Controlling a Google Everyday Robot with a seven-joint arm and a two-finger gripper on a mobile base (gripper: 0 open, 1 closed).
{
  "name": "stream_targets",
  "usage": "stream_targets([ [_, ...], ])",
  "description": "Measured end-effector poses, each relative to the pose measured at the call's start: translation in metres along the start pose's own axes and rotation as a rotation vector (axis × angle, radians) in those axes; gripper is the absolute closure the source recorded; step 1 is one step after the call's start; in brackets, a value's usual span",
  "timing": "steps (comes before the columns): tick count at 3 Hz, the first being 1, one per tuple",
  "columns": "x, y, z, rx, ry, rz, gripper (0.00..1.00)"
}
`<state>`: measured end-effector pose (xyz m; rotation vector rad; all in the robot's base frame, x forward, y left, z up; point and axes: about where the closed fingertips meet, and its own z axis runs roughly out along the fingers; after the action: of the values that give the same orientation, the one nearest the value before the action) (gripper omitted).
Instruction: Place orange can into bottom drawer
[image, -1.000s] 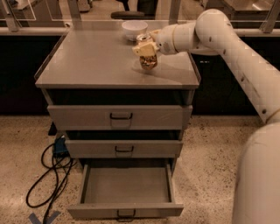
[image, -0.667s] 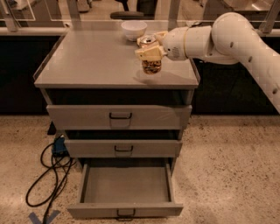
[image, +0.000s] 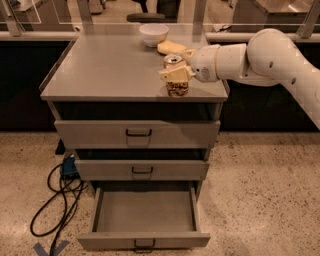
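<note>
The orange can (image: 176, 88) is held upright near the front right edge of the cabinet top (image: 110, 70), its silver top showing. My gripper (image: 177, 70) reaches in from the right and is shut on the can, one cream finger (image: 173, 74) across its upper front. The bottom drawer (image: 145, 215) is pulled open below, a wide shallow grey tray with nothing in it and a small dark handle on its front.
A white bowl (image: 153, 34) and a yellow sponge (image: 171, 47) sit at the back of the top. The two upper drawers (image: 137, 134) are closed. Black cables (image: 57, 200) lie on the floor at the left of the cabinet.
My gripper and the can have shifted toward the front right edge of the cabinet top. The arm has moved along with them.
</note>
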<state>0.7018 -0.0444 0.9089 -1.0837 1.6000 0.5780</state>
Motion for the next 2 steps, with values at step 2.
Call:
stream_targets([
  [2,0.004,0.105,-0.035,-0.082,-0.036,0.015,1.0],
])
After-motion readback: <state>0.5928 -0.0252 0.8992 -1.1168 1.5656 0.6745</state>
